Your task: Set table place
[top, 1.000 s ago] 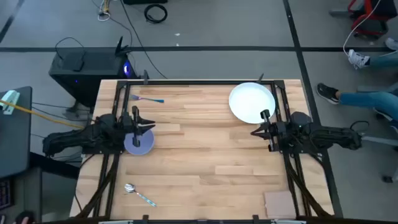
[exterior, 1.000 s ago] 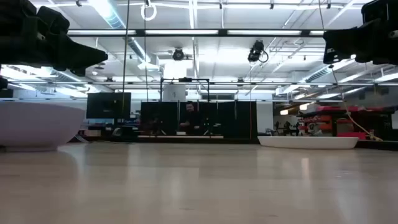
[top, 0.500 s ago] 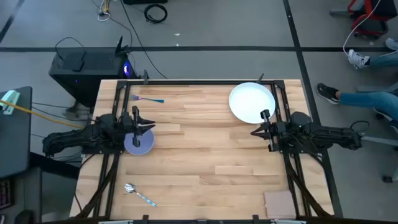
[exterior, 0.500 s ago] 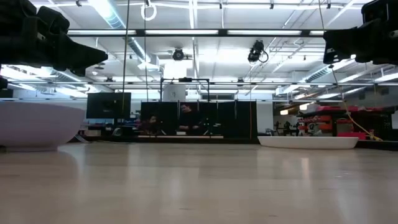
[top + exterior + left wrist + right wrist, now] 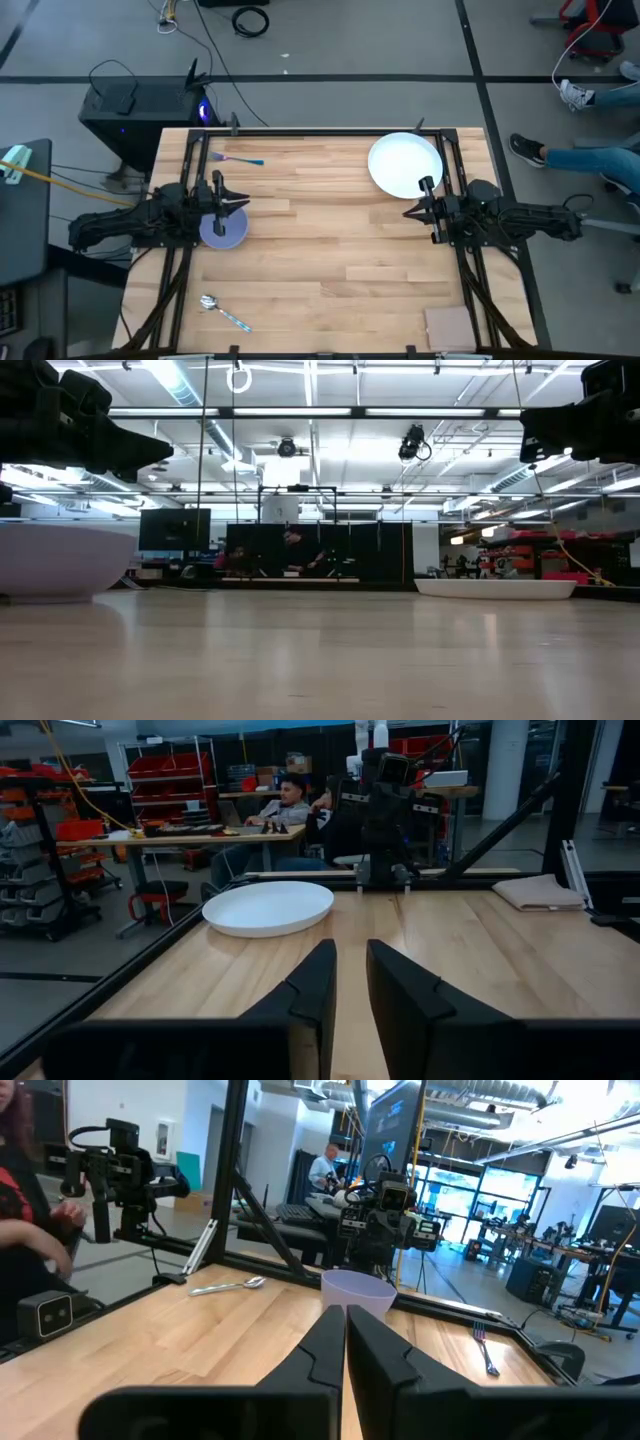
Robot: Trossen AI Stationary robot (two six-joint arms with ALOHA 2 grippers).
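surface: pale plank table (image 5: 330,250) edged with black rails, seen from above with both arms lying over its two sides.
room: workshop beyond the table in the low view, with ceiling lights, dark cabinets and a person (image 5: 292,550) seated far behind; another person (image 5: 275,805) is seen at a desk in the left wrist view; a sleeve and hand (image 5: 45,1230) show at the edge of the right wrist view.
plate: large white plate (image 5: 405,165) is set at the far right corner of the table, just beside the right gripper and on its far side; it is seen ahead of the left arm's fingers in the left wrist view (image 5: 268,907).
bowl: lavender bowl (image 5: 224,230) is placed on the left side, directly under the left gripper's tip and partly covered by it; it is seen upright across the table in the right wrist view (image 5: 358,1292).
fork: fork (image 5: 236,158) with teal handle is laid near the far left edge, apart from the left gripper.
spoon: spoon (image 5: 222,311) is laid near the front left corner, well apart from both grippers.
cloth: folded beige cloth (image 5: 448,325) is laid at the front right corner.
left gripper: left gripper (image 5: 228,203) is held above the bowl, fingers (image 5: 305,1005) slightly parted, nothing between them.
right gripper: right gripper (image 5: 418,210) is held above bare wood near the plate's front rim, fingers (image 5: 320,1345) pressed together, nothing grasped.
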